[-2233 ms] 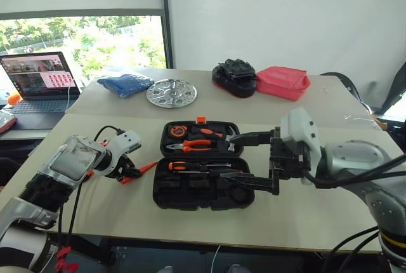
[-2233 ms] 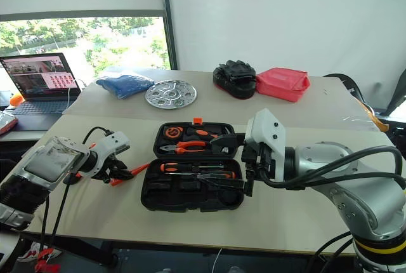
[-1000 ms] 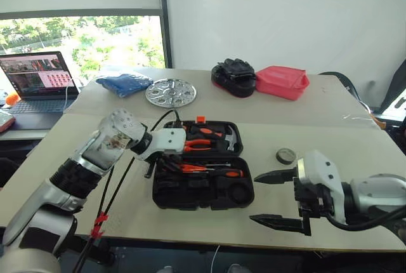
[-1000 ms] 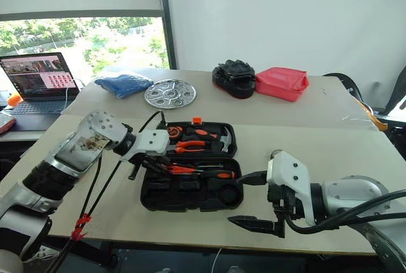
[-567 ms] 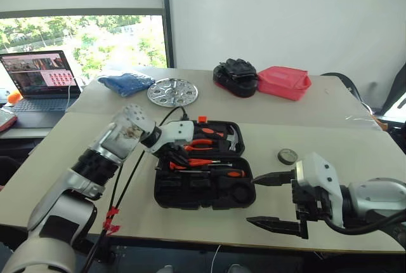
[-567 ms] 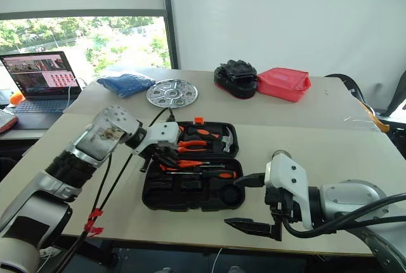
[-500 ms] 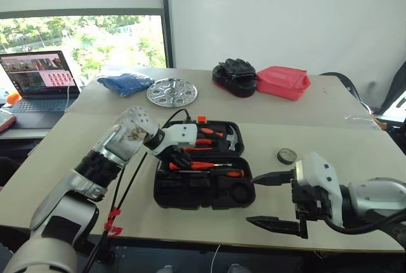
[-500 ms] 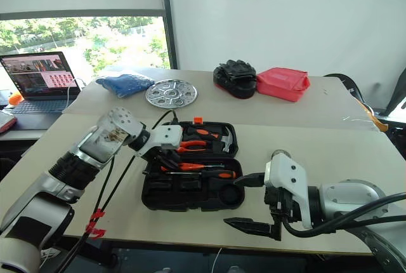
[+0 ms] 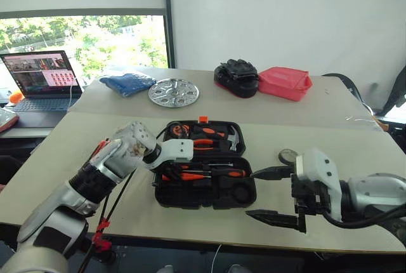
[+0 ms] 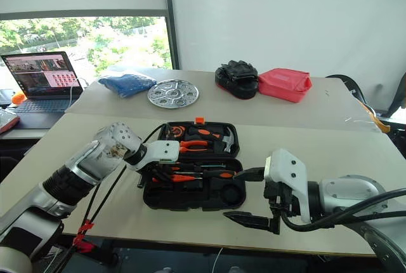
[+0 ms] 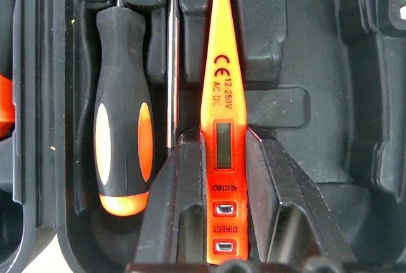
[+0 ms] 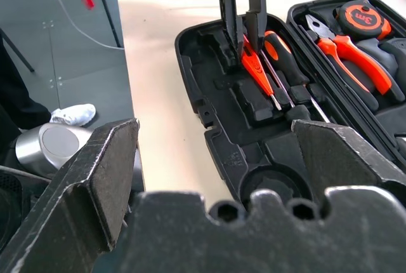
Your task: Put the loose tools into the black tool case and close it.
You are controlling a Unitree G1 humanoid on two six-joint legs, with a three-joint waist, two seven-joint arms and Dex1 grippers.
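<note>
Orange, slim and flat-sided: the all-orange screwdriver [image 11: 219, 133] sits pinched by its tail end between the left gripper's [image 11: 222, 178] fingers, its metal tip pointing away along a narrow recess of the black tool case [image 9: 204, 192]. In the left eye view this is left of centre, over the near half of the open case, gripper angled downward, so I judge the tool is being lowered into its slot rather than released; I cannot tell whether its shaft already touches the plastic. A tail grip looks sensible, since it leaves the shaft free to drop into the groove. Just beside it a black-and-orange-handled screwdriver [image 11: 122, 149] already lies seated, handle toward the case's left edge. A second one [image 9: 227, 173] lies further right in the same half. The far half holds the pliers [image 9: 204, 143], tape measure [image 10: 174, 131] and hammer head [image 9: 231, 138]. The right gripper [image 9: 271, 195] hangs at lower right of the frame, off the case's right edge above the worktop [image 9: 190, 219], fingers spread wide and holding nothing, apparently kept clear while the left works. The small black tape roll [image 9: 287, 156] rests on the worktop right of the case, near that gripper, not yet stowed; the round recess [image 12: 271, 190] at the case's near right corner is vacant. The lid stands open.
</note>
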